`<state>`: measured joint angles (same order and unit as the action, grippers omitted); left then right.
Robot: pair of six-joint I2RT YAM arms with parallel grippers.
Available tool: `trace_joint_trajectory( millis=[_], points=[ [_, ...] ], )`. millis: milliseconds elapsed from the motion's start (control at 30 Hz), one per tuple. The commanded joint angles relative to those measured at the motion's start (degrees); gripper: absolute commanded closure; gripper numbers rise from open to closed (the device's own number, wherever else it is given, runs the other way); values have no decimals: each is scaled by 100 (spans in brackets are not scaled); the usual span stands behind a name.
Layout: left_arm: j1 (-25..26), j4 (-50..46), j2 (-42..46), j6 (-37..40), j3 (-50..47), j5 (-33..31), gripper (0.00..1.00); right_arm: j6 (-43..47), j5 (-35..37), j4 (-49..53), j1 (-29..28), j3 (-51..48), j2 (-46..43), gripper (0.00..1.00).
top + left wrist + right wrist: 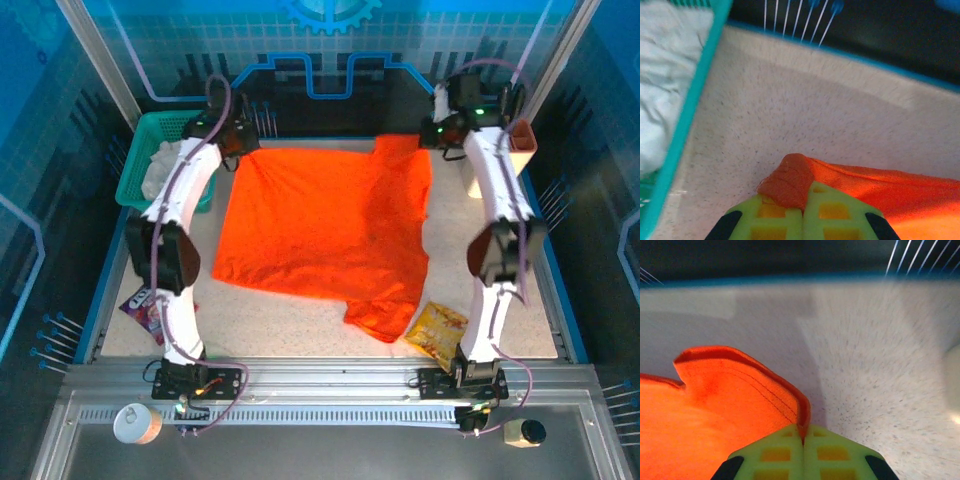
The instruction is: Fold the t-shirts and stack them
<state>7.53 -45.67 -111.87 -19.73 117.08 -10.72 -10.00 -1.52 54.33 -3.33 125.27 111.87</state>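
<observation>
A pale speckled table (300, 320) sits inside a blue-lit enclosure with gridded panels, and an aluminium rail runs along its near edge. The orange t-shirt (325, 230) is held up, spread over the middle of the table, with one sleeve trailing toward 6 o'clock. Just beside that sleeve, at 4 o'clock from it, lies a yellow snack packet (437, 333). A green basket (135, 150) at the table's 10 o'clock holds the white t-shirt (160, 165).

The left pincer (240, 150) is at the orange shirt's 11 o'clock corner and the right pincer (432, 140) at its 1 o'clock corner, both at the far hem.

The left wrist view shows what the overhead cannot. The left pincer (803, 200) is clenched on a bunched corner of the orange fabric (790, 180), with the basket's teal rim (695, 100) and the white cloth (665, 90) at 9 o'clock. In the right wrist view the right pincer (803, 437) is clenched on a raised, curling edge of the shirt (715, 410), and bare table (880, 370) lies at 2 o'clock.
</observation>
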Motion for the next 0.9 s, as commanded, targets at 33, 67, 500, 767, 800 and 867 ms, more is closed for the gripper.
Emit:
trace_joint_trajectory(
  millis=[33,67,500,767,800,867],
  points=[
    [3,-327,1492,252,-289,-248,100,0,83,-277,-88,-815,-2034,100],
    [-6,-404,1804,274,-325,-240,100,-6,94,-259,-88,-914,-2439,100],
    [-67,-1789,5010,411,-134,-214,100,-316,-219,1202,-106,379,-5294,100],
    [-67,-2300,5759,318,107,-256,100,-220,-98,1758,-106,1412,-5502,100],
    [-67,-2306,5741,337,178,-255,100,-190,-44,1757,-106,1466,-5443,100],
    [-71,-2276,5673,377,261,-233,100,-75,32,1726,-106,1547,-5279,100]
  ],
)
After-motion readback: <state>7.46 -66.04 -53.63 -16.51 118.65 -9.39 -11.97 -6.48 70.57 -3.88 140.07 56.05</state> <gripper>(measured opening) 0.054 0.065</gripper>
